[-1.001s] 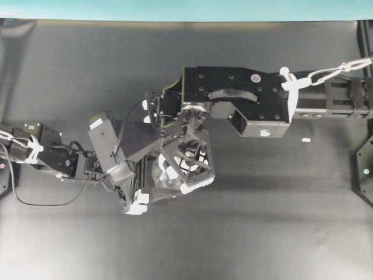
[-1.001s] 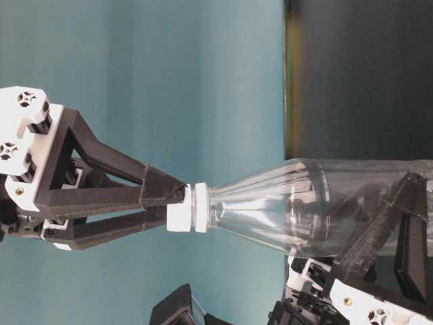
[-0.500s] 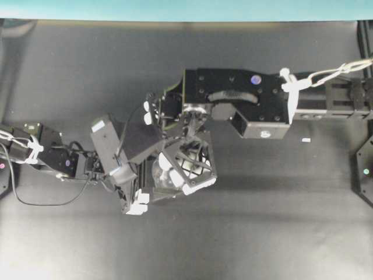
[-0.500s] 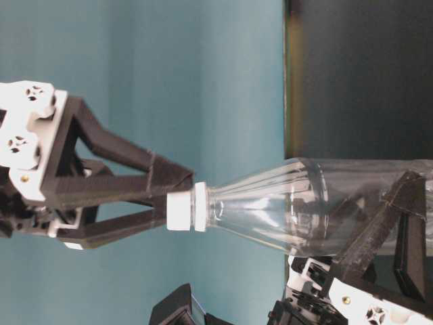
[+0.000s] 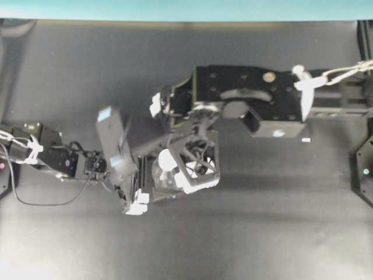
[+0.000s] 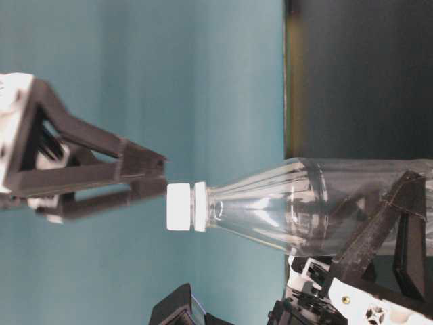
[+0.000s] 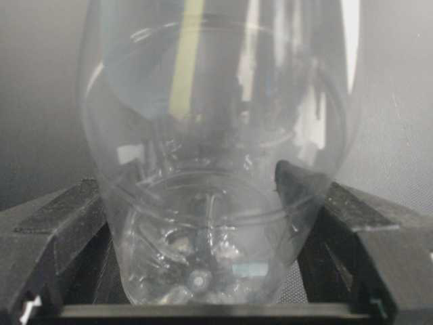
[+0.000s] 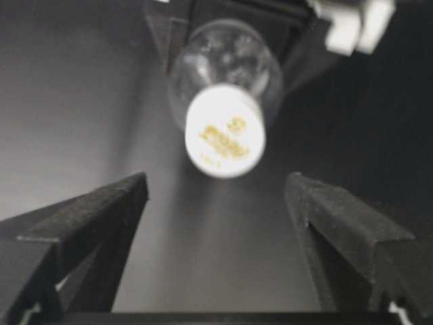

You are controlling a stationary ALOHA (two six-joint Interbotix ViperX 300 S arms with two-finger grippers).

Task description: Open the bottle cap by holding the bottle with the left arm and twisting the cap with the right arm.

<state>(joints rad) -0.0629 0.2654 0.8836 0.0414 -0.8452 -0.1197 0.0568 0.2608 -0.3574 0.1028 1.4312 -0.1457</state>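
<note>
Clear plastic bottle (image 6: 318, 206) centre-right of table-level view, white bottle cap (image 6: 187, 206) at frame centre. Left gripper (image 7: 203, 230) clamped on bottle body, pads (image 7: 64, 217) pressing both sides. Right gripper (image 8: 216, 196) spread wide, clear of cap, fingers (image 6: 101, 169) at left of table-level frame. Dark table (image 5: 262, 221).

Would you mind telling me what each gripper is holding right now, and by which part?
The left gripper grips the bottle around its lower body. The right gripper holds nothing; it is open and clear of the bottle cap.
</note>
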